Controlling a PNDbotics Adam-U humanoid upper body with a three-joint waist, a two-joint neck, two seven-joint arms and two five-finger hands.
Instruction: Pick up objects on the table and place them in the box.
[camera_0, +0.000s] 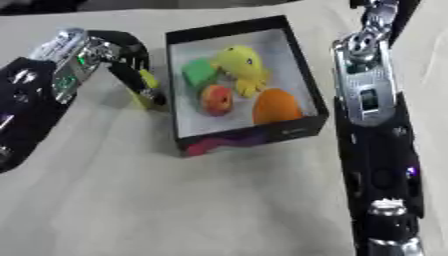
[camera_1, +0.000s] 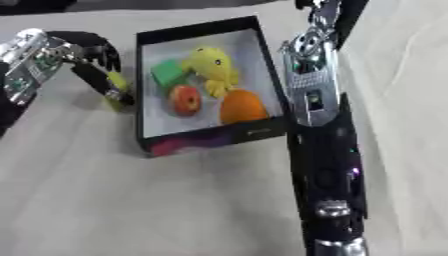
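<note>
A black-walled rectangular cardboard box (camera_0: 302, 67) with a pale floor is shown on the pale grey cloth-covered counter (camera_0: 175, 205) and is taken here as the landmark. Four items are seen inside the box: a yellow soft duck-like toy (camera_0: 241, 65) at the far middle, a green block (camera_0: 199, 71) touching the toy on its left, a red-and-orange round fruit-like object (camera_0: 216, 99) nearer than the block, and an orange round ball-like object (camera_0: 276, 106) in the near right part, against the front wall. The near outer wall of the box is marked with a purple and red patch (camera_0: 214, 144). The left hand (camera_0: 131, 57) is seen just left of the box, outside its left wall, with the black fingers (camera_0: 144, 82) curled downward round a small yellow-green object (camera_0: 147, 87), which is on the counter beside the box and not inside it; the shape of this object cannot be made out. The right arm, black with silver joints (camera_0: 367, 95), is seen along the right side of the box, running from the near edge to the far edge of the view; the right hand itself is cut off at the top edge, so the state of its fingers cannot be told.
</note>
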